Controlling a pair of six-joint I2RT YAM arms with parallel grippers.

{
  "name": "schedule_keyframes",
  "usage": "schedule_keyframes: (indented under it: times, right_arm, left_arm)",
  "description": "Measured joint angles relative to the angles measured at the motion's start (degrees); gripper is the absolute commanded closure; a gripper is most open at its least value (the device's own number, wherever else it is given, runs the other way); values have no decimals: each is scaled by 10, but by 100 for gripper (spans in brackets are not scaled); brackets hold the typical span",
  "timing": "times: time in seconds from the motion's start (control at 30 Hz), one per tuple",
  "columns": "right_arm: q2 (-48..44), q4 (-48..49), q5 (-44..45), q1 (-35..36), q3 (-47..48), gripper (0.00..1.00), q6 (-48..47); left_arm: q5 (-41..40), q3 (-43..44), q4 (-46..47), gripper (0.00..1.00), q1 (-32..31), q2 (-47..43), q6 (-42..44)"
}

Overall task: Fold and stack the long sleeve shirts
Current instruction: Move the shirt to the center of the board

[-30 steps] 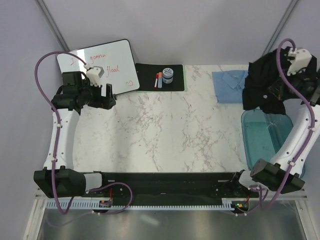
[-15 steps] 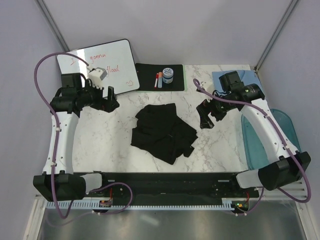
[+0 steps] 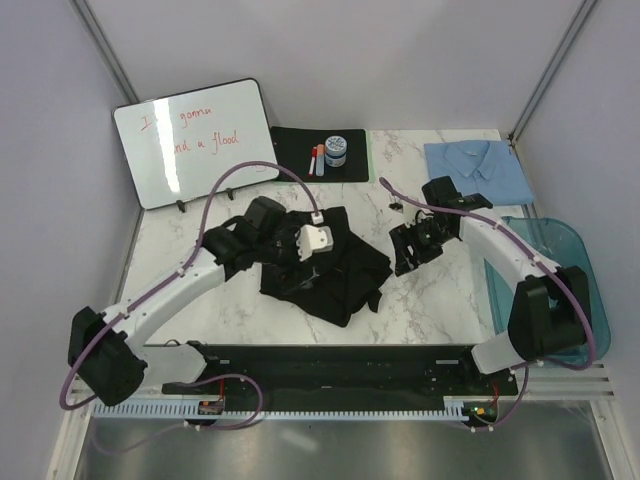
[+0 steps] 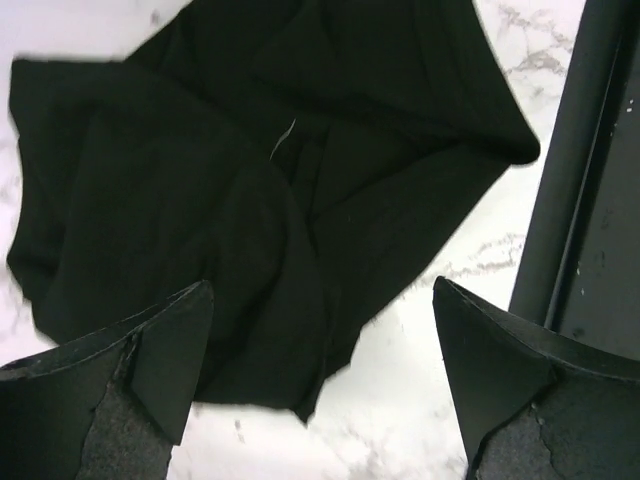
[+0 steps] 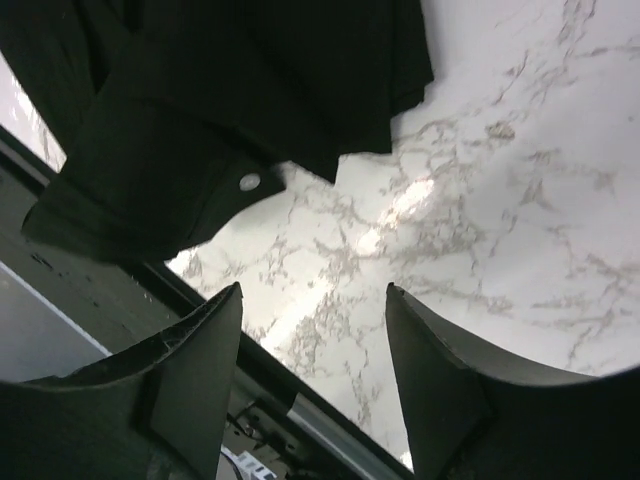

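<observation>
L pincer low, jaws wide apart; R pincer low too, jaws apart, nothing between.

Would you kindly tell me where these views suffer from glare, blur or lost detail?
Top external view: evenly lit, with a bright streak of glare on the whiteboard, while the folds of the black shirt sink into flat darkness. Left wrist view: the shirt's left edge is smeared by blur. Right wrist view: a bright glare patch washes out the veining on the table.
</observation>
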Motion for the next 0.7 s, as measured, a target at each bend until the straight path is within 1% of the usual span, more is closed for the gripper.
schedule_keyframes:
  times: [0.03,0.07,0.1,0.2,0.23,0.3,0.33,0.37,0.43,0.47,0.5,0.53,0.57,0.6,0.63,0.67,0.7]
  right_arm:
    - [17,12,0,-2,3,36,6]
    - [40,22,-1,-4,9,37,11]
    - [62,31,-4,-5,18,37,15]
    - [117,54,-12,-8,39,34,25]
    - [126,60,-14,-9,42,31,27]
    - [139,71,-20,-9,46,31,32]
    - [144,76,-23,-9,46,33,34]
    - [147,80,-27,-9,46,35,35]
    - [156,91,-31,-9,46,43,38]
    - [165,100,-31,-7,46,46,40]
    - [173,106,-31,-6,46,47,39]
    - [188,114,-30,-5,46,52,42]
    - [195,116,-29,-3,46,55,42]
    - [205,121,-27,-2,45,60,42]
    - [215,128,-25,1,42,69,43]
    - [223,132,-19,2,39,77,43]
    - [229,135,-14,3,36,85,44]
  left_arm:
    - [-3,2,20,3,-18,19,5]
    - [-4,5,35,3,-33,35,7]
    - [-10,12,61,3,-51,69,7]
    - [-21,23,89,4,-93,118,7]
    - [-35,28,104,4,-102,137,7]
    - [-78,32,141,4,-110,177,7]
    - [-101,32,156,5,-109,192,7]
    - [-123,31,168,18,-106,202,8]
    - [-170,27,192,34,-99,220,12]
    - [-198,25,199,47,-95,226,17]
    - [-215,23,204,53,-91,230,19]
    - [-235,20,207,58,-84,231,23]
    - [-247,18,205,73,-74,231,26]
    - [-257,17,204,81,-64,228,27]
    - [-260,17,200,90,-47,224,30]
    - [-263,17,193,98,-22,216,33]
    - [-266,17,184,98,4,206,35]
